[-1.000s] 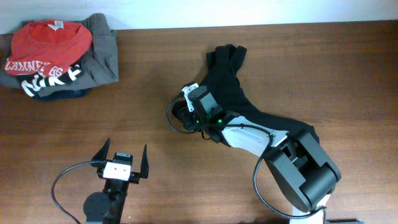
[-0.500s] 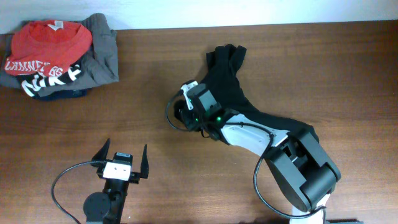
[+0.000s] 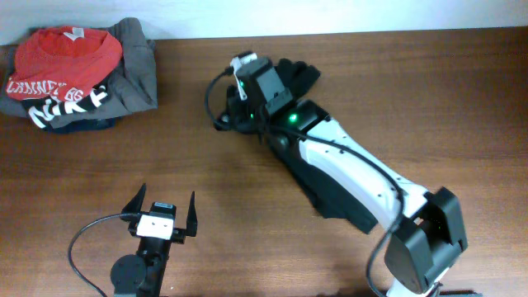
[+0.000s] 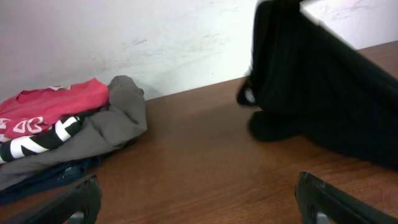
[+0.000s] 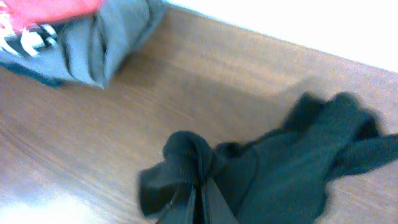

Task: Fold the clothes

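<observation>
My left claw (image 3: 165,205) hangs released and empty over the near edge of the surface (image 3: 429,91), 1 of my 2 claws. Farther in, my right claw (image 5: 200,198) is clenched on a bunched fold of the 1 black garment (image 3: 307,76). That garment lies mostly under my right arm. Its long axis runs diagonally from near right to far left, and the pinched end points far left. Well apart, in the far-left corner, 1 red shirt (image 3: 66,49) sits on 1 grey garment (image 3: 136,78).
</observation>
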### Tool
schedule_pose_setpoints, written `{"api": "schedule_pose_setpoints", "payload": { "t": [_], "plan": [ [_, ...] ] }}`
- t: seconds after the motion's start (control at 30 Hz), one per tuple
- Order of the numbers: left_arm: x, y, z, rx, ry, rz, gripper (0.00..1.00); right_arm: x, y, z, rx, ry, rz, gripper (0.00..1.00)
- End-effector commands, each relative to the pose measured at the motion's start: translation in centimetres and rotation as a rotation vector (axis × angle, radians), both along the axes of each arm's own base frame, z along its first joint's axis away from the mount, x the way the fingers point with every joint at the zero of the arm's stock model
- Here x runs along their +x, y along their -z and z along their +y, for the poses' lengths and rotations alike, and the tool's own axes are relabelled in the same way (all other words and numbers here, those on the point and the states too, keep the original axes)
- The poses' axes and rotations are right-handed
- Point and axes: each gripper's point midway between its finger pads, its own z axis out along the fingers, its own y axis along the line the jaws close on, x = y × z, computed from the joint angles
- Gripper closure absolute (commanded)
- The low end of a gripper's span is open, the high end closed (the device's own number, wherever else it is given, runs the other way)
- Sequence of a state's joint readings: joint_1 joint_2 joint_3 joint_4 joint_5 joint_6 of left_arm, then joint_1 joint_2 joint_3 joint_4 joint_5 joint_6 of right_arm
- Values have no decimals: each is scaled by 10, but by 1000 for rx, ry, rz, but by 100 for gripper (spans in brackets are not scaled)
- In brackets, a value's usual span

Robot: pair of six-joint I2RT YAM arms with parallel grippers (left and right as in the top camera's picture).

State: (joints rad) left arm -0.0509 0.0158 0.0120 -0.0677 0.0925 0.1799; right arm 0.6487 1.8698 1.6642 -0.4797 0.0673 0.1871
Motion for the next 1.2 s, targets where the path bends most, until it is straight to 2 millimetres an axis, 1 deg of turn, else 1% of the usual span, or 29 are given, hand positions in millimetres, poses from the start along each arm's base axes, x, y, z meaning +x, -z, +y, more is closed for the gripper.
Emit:
{"api": "schedule_pose_setpoints", "payload": {
  "t": [0.0, 0.13, 0.2, 0.27, 0.37, 0.4, 0.5, 0.57, 0.67, 0.73, 0.8, 0.83, 0.87, 0.9, 0.93, 0.97, 1.0, 1.03, 1.1, 1.13, 1.17],
  "plan": [
    [0, 2, 2, 10, -10, 3, 1, -6, -57, 3, 59, -15, -60, 96],
    [0, 2, 2, 10, -10, 3, 1, -18, -74, 9, 99, -69, -46, 96],
    [0, 2, 2, 10, -9, 3, 1, -21, -84, 8, 116, -77, -57, 96],
    [0, 2, 2, 10, -10, 3, 1, -25, -95, 5, 129, -75, -73, 96],
    [0, 2, 2, 10, -9, 3, 1, -26, -115, -8, 142, -49, -112, 96],
    [0, 2, 2, 10, -10, 3, 1, -26, -124, -16, 145, -28, -133, 96],
    [0, 2, 2, 10, -9, 3, 1, -20, -141, -40, 136, 45, -180, 96],
    [0, 2, 2, 10, -10, 3, 1, -9, -149, -67, 112, 136, -216, 96],
    [0, 2, 2, 10, -9, 3, 1, 11, -152, -109, 82, 259, -242, 96],
    [0, 2, 2, 10, -9, 3, 1, 29, -145, -136, 70, 324, -236, 96],
    [0, 2, 2, 10, -9, 3, 1, 47, -134, -163, 51, 389, -225, 96],
    [0, 2, 2, 10, -9, 3, 1, 55, -126, -177, 39, 419, -214, 96],
    [0, 2, 2, 10, -10, 3, 1, 66, -113, -195, 23, 458, -194, 96],
    [0, 2, 2, 10, -10, 3, 1, 74, -103, -208, 10, 487, -177, 93],
    [0, 2, 2, 10, -9, 3, 1, 82, -90, -224, -4, 519, -154, 86],
    [0, 2, 2, 10, -9, 3, 1, 90, -75, -239, -20, 546, -123, 69],
    [0, 2, 2, 10, -9, 3, 1, 93, -62, -250, -33, 564, -94, 43],
    [0, 2, 2, 10, -9, 3, 1, 96, -44, -262, -50, 582, -50, 29],
    [0, 2, 2, 10, -10, 3, 1, 96, -8, -280, -77, 604, 57, 18],
    [0, 2, 2, 10, -9, 3, 1, 93, 4, -285, -85, 605, 97, 12],
    [0, 2, 2, 10, -10, 3, 1, 89, 15, -290, -94, 609, 139, 9]
  ]
}}
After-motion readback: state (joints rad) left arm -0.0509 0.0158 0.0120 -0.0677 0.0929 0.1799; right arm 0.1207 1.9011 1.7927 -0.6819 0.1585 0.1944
